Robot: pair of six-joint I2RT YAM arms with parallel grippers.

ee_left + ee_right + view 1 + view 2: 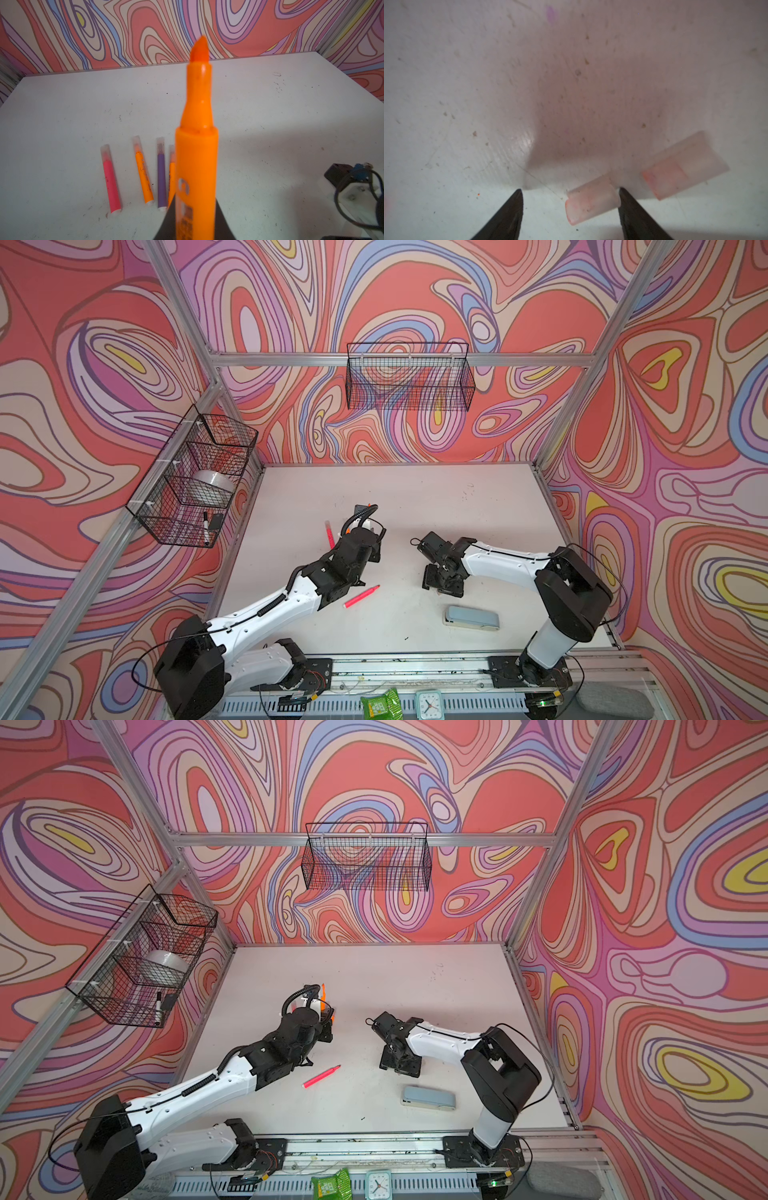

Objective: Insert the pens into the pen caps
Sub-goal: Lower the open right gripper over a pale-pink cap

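Scuffed white counter (457,506) inside swirled pink-orange walls. Clamped tight in the left gripper (195,226), above the counter's left half: uncapped slim orange felt-tip pen (196,145), long axis toward the far edge, pointed tip leading, lower barrel cut off. Spread wide near the counter's middle, right gripper (570,190) straddling a short translucent pinkish cap (591,204) lying flat, touching one jaw only. Just beside, blurred: second such cap (683,166).

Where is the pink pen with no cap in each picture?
In a top view: the uncapped pink pen lies mid-table, between the arms.
In a top view: same spot.
Left wrist: not in it.
Right wrist: not in it.
Landmark: the stapler, right of the pen in both top views.
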